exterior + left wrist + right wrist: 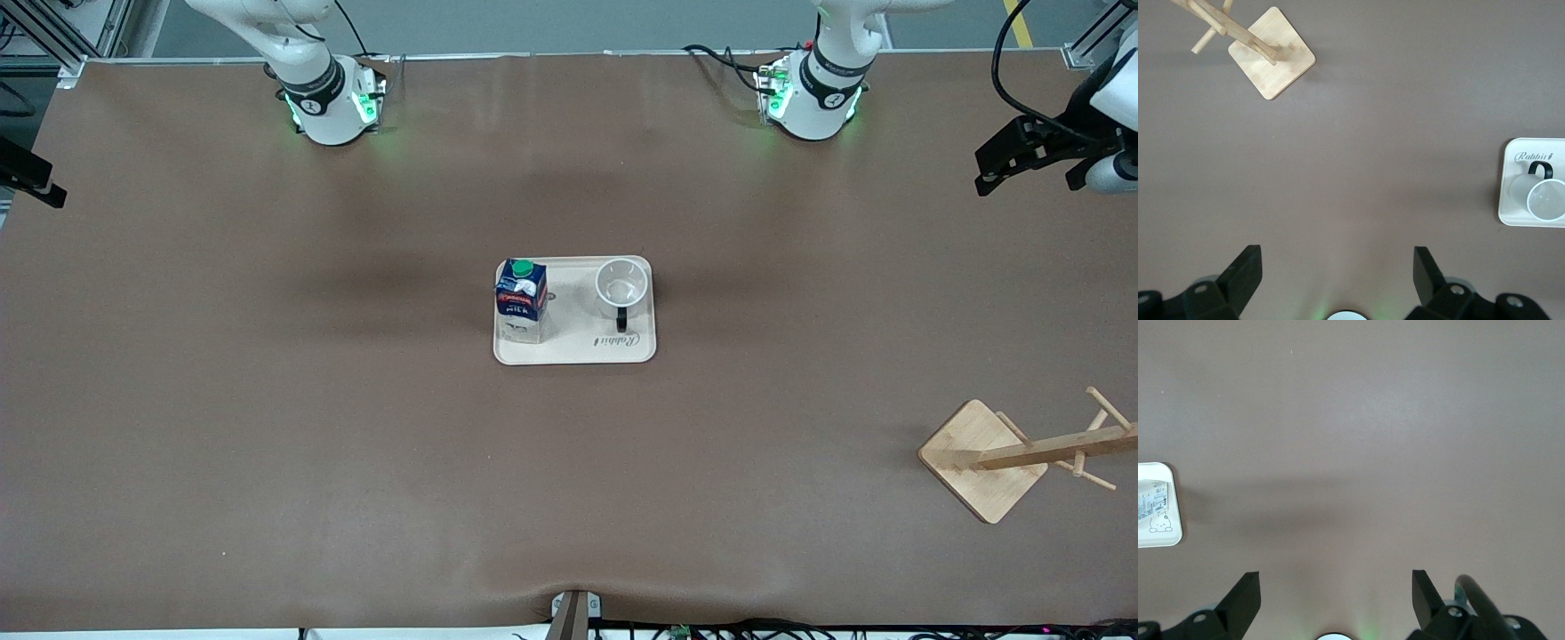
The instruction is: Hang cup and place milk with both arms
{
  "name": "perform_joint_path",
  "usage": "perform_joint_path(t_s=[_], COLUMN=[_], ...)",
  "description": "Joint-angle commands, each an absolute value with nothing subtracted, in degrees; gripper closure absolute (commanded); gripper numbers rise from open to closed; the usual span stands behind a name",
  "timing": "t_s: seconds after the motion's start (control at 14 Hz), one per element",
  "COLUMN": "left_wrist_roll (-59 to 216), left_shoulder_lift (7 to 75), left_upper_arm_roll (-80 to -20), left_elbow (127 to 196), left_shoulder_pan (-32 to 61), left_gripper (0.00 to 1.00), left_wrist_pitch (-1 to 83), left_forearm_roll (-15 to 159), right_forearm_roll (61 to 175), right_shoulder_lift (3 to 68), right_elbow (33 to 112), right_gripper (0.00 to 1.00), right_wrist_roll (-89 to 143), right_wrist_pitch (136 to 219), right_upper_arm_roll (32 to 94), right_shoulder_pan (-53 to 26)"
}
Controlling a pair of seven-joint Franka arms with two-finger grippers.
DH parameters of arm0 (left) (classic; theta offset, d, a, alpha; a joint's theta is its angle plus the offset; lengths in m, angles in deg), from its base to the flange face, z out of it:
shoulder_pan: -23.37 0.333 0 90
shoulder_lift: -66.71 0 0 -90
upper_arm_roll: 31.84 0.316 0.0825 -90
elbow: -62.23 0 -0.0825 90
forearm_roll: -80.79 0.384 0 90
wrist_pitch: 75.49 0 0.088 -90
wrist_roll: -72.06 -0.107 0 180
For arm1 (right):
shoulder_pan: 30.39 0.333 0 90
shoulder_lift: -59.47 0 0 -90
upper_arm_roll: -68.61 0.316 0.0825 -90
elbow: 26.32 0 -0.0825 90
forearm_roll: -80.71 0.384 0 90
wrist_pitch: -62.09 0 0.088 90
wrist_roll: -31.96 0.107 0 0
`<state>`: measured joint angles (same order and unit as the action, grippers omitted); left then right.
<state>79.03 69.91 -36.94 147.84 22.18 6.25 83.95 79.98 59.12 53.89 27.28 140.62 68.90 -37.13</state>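
The left gripper (pixel 1337 280) hangs high over bare table (pixel 267 427) at its arm's end, fingers wide apart and holding nothing — the right gripper (pixel 1336 600) does the same at its own end. The left arm moves slowly; the right arm waits. Mid-table sits a cream tray (pixel 574 354). On it the milk (pixel 521 298) stands upright toward the right arm's end, and the cup (pixel 621 284) beside it toward the left arm's end, mouth up, handle pointing at the front camera. A wooden rack (pixel 1022 455) stands well apart, nearer the camera, toward the left arm's end.
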Motion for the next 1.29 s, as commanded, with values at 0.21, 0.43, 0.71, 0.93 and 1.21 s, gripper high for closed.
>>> perform_joint_path(t_s=[0.21, 0.43, 0.71, 0.93, 1.21], left_wrist_roll=[83.73, 90.58, 94.28, 99.55, 105.96], left_shoulder_lift=[67.16, 66.97, 68.12, 68.03, 67.68], left_upper_arm_roll=[-38.60, -42.55, -47.47, -51.08, -55.56], left_elbow=[148.71, 152.38, 158.80, 162.76, 168.03], left_shoulder_pan=[21.35, 21.35, 21.44, 21.44, 21.44], left_gripper=[0.00, 0.00, 0.00, 0.00, 0.00], left_wrist_pitch=[5.81, 8.08, 13.35, 19.06, 26.01], left_forearm_roll=[83.26, 83.17, 82.82, 82.73, 82.73], right_forearm_roll=[80.18, 80.27, 80.27, 80.27, 80.27], right_shoulder_lift=[58.86, 58.86, 58.86, 58.85, 58.86], right_elbow=[53.05, 53.05, 53.05, 53.05, 53.05], right_gripper=[0.00, 0.00, 0.00, 0.00, 0.00], right_wrist_roll=[27.13, 27.04, 27.13, 27.13, 27.13], right_wrist_pitch=[140.04, 140.04, 140.04, 140.04, 139.96], right_upper_arm_roll=[69.14, 69.14, 69.14, 69.14, 69.14], right_shoulder_pan=[-37.87, -37.87, -37.87, -37.87, -37.87])
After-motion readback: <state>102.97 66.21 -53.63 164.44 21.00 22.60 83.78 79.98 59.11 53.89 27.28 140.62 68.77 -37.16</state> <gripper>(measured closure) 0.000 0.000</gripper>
